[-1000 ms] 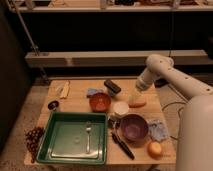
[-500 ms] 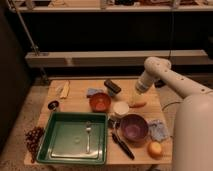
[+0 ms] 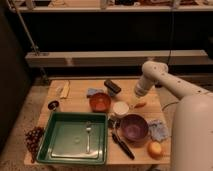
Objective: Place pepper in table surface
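Note:
The pepper (image 3: 140, 105) is a small orange-red sliver lying on the light wooden table surface (image 3: 77, 102), near its right edge, just right of a small white cup (image 3: 120, 108). My gripper (image 3: 136, 97) hangs at the end of the white arm that comes in from the right. It is directly above and slightly left of the pepper, very close to it. I cannot tell whether it touches the pepper.
An orange bowl (image 3: 100, 102) and a purple bowl (image 3: 133, 127) flank the cup. A green tray (image 3: 57, 145) with a fork (image 3: 88, 135) fills the front left. A round yellow-orange fruit (image 3: 155, 149), blue cloths (image 3: 159, 130), a black block (image 3: 112, 86) and grapes (image 3: 34, 138) lie around.
The arm's upper joint has shifted slightly left. The pepper still sits in the same place on the table, below the gripper's tip.

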Controlling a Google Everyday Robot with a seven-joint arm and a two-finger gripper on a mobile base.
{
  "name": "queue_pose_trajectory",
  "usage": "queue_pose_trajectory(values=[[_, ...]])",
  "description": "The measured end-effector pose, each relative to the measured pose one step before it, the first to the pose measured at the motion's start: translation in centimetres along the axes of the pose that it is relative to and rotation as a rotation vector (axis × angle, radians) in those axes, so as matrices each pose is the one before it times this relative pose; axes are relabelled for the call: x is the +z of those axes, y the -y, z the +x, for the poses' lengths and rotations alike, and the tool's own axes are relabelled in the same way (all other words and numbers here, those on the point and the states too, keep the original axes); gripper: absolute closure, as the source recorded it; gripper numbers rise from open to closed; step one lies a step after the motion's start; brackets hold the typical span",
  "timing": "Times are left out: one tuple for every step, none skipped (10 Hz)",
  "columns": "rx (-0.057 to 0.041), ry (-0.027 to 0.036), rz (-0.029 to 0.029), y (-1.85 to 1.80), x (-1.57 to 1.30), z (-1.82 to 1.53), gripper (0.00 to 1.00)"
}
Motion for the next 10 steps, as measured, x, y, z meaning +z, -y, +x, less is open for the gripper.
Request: queue_pose_trajectory(values=[[0.00538, 0.00665, 0.00492, 0.008, 0.503, -0.374, 0.20], [0.00470, 0.00402, 0.00394, -0.003, 0.381, -0.374, 0.20], [0.00297, 0.00473, 0.00337, 0.038, 0.347, -0.209, 0.20], [-0.00131, 0.00357, 0.00400, 0.043, 1.108, 0.047, 0.20], [-0.00203, -0.00122, -0.00165, -0.039, 0.379, 0.093, 0.20], [-0.00111, -0.00115, -0.00488, -0.115, 0.076, -0.010, 0.20], [-0.00955, -0.00273, -0.00698, -0.086, -0.016, 0.029, 0.20], [-0.01286, 0.00337, -0.00573, 0.023, 0.154, 0.133, 0.20], [-0.01078, 0.00116, -0.00421, 0.045, 0.265, 0.263, 0.20], [-0.00809, -0.00026, -0.00261, 0.015, 0.192, 0.229, 0.20]])
